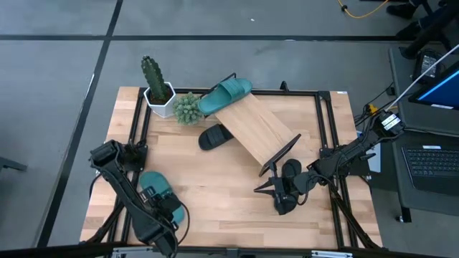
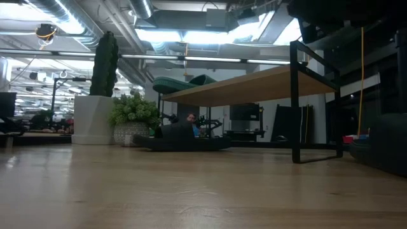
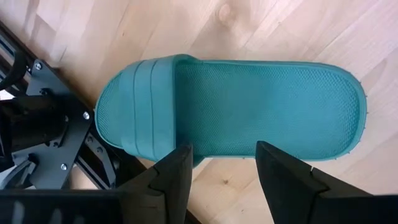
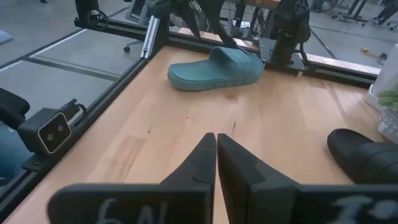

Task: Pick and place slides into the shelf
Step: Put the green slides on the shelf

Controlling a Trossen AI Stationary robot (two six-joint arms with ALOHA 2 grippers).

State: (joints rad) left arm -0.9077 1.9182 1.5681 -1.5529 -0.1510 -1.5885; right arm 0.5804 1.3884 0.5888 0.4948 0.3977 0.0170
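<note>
One teal slide point(image 3: 230, 106) lies flat on the desk's near-left corner under the part-open left claw point(image 3: 224, 165), so the pick is starting and next it must lower and close, while the right claw point(image 4: 216, 155) waits shut.

wooden table point(image 1: 215, 193), slides, shelf point(image 1: 254, 129), plants

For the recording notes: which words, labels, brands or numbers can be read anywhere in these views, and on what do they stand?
"6N", roughly: pale handwritten marks on the right gripper body in the right wrist view; reading uncertain.
More pale marks at that body's other end: cut off, unreadable.
Laptop screen beside the table in the high view: too small to read.
Teal slide under the left gripper, black slide, shelf: no visible text.
</note>
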